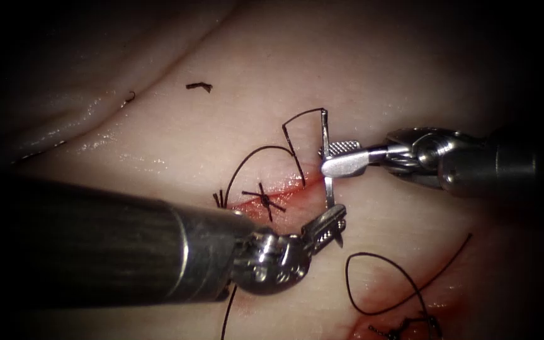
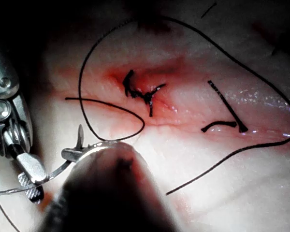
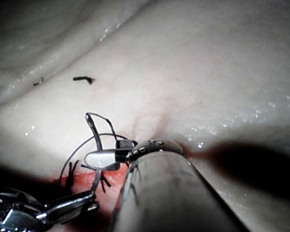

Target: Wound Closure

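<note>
Curved steel needle (image 1: 327,165) held clear of the pale, glistening tissue (image 1: 410,69), gripped by the left tool. The right arm's serrated silver tool (image 1: 338,157) is open around the needle's upper curve, just below the swaged end; the left arm's dark-shafted tool (image 1: 332,223) is closed on it near the point. Thin black thread (image 1: 266,151) arcs from the needle's tail leftward to a knotted stitch (image 1: 264,198) in the red-stained cut (image 1: 284,192).

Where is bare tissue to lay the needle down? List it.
Bare: tissue above the right tool; also between it and the thread loop. Crowded: at the knot, where the left tool holds the needle and the right tool's open jaws are around it, apparently out of the tissue, left tool near its tip, right tool nearer its tail.
</note>
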